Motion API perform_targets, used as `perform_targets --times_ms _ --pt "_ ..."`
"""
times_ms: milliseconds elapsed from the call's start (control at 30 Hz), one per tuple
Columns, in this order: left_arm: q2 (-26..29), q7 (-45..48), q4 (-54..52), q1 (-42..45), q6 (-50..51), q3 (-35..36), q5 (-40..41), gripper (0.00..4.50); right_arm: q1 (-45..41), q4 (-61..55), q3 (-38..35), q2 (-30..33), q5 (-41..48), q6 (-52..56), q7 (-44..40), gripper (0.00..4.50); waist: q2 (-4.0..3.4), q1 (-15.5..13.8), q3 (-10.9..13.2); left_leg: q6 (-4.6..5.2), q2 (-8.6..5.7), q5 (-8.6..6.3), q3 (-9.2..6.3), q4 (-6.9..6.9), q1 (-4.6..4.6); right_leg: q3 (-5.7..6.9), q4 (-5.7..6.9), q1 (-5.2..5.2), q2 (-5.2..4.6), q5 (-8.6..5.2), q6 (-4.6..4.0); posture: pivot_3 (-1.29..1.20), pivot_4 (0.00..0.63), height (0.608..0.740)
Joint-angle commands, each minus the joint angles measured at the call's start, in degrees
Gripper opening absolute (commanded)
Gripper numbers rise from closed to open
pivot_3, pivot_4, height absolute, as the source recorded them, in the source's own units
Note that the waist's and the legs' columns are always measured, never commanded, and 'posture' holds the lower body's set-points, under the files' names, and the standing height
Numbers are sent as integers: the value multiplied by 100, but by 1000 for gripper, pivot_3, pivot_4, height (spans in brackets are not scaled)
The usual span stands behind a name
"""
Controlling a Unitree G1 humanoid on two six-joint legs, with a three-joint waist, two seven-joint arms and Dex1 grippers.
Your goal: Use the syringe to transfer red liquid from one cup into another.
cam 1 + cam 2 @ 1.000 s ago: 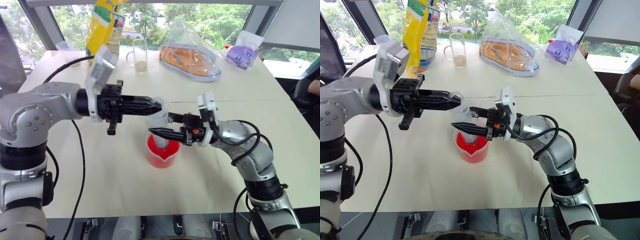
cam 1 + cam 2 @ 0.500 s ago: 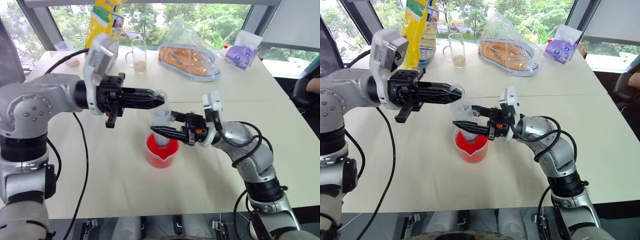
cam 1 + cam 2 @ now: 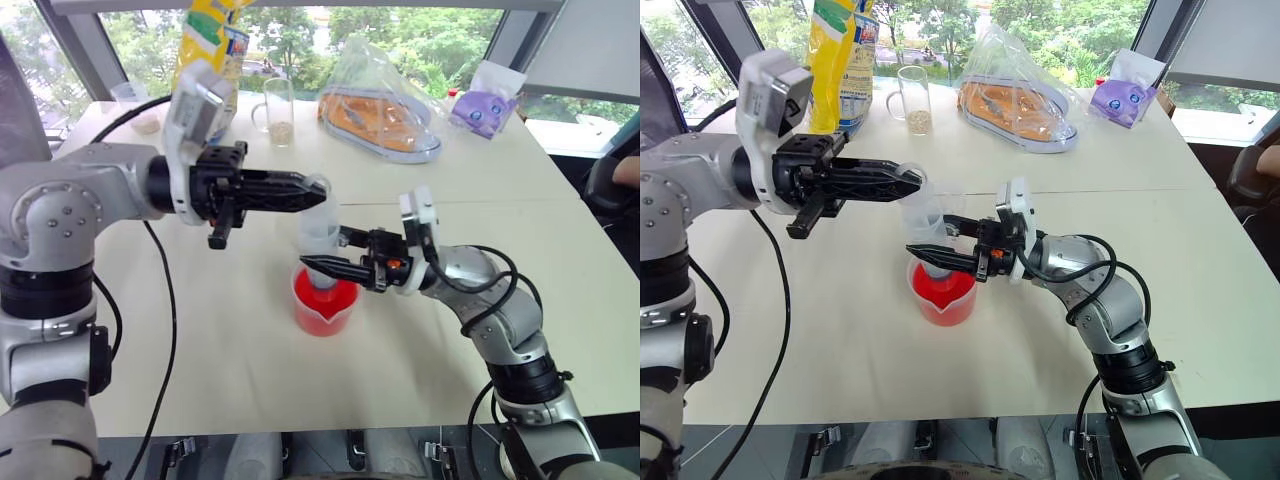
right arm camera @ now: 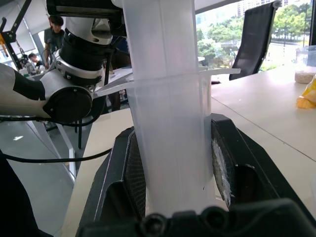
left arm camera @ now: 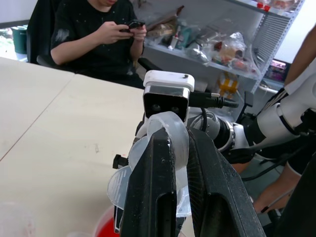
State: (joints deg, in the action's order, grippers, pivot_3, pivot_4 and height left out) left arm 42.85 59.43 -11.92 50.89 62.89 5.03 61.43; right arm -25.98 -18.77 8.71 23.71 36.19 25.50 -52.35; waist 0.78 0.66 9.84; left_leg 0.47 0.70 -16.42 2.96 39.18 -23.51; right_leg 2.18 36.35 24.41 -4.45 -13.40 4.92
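Right now the filling step is in hand. Near the middle of the head views, the syringe (image 3: 320,240) stands upright with its lower end down in the spouted cup (image 3: 322,305), which sits on the tabletop (image 3: 220,340) and holds the red liquid (image 3: 325,300). The right gripper (image 3: 312,264), reaching in from the right of the frame, is pinched around the barrel just above the cup's rim; its wrist view shows the clear barrel clamped between the two black pads (image 4: 224,163). The left gripper (image 3: 310,191), coming in from the left and sitting higher, is pinched on the plunger's top, and its wrist view shows the rounded plastic end squeezed between its fingers (image 5: 153,187). How much red has entered the barrel cannot be told.

Next, I judge, the plunger must be drawn straight up while the barrel is held steady, keeping the nozzle under the surface so no air is taken in. After that the syringe has to be lifted clear without tipping the cup and carried to a slim clear cup, possibly the small one at the upper left of the left eye view, though that is unsure.
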Motion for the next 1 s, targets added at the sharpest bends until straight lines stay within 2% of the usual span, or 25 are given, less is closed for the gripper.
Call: perform_targets --times_ms 33,67,100,200,300,367,400,633,767,1000 --pt "99 87 -34 90 -285 269 -56 29 -134 -178 -61 54 27 91 -3 1435 0 0 0 0 0 0 0 0 0 0 0 0 0 0 0 0 150 740" --pt "162 156 -86 -27 -339 185 -166 29 -212 -267 -133 67 96 148 38 1435 0 3 0 0 0 0 0 0 0 0 0 0 0 0 0 0 150 740" --pt "212 192 -130 -160 -377 98 -275 426 -320 -376 -219 80 184 218 92 1435 0 11 0 0 0 0 0 0 0 0 0 0 0 0 0 0 150 740" --pt "245 235 -150 -321 -397 22 -329 1663 -489 -564 -336 91 329 377 184 1435 0 3 0 0 1 0 1 -1 1 -1 0 0 0 0 -1 0 150 740" --pt "230 249 -171 -369 -460 14 -350 3282 -523 -674 -355 89 397 483 225 1435 0 -8 1 0 0 0 1 0 1 -1 0 -1 -1 0 0 0 150 740" --pt "227 263 -170 -396 -490 16 -383 4208 -536 -720 -363 91 432 528 244 1435 0 -4 0 0 -1 0 2 0 1 -1 0 -1 -1 0 0 0 150 740" --pt "224 275 -152 -405 -477 53 -346 4404 -545 -738 -366 94 453 547 258 1435 0 -4 0 0 0 0 0 0 1 -1 0 -1 -1 0 0 0 150 740" --pt "329 344 -24 -437 -458 312 -255 4404 -602 -829 -437 97 628 684 339 1435 0 0 0 0 0 0 1 0 1 -1 0 -1 0 0 0 0 150 740" --pt "674 456 121 -545 -545 574 -376 4404 -595 -822 -479 134 752 791 377 1435 0 17 0 0 1 0 1 -1 2 -1 1 -1 1 0 0 0 150 740" --pt "1107 549 344 -760 -721 886 -513 4404 -1324 -396 -973 114 1275 1162 573 1435 0 3 1 0 2 0 2 -1 2 -1 0 1 0 0 -1 0 150 740"
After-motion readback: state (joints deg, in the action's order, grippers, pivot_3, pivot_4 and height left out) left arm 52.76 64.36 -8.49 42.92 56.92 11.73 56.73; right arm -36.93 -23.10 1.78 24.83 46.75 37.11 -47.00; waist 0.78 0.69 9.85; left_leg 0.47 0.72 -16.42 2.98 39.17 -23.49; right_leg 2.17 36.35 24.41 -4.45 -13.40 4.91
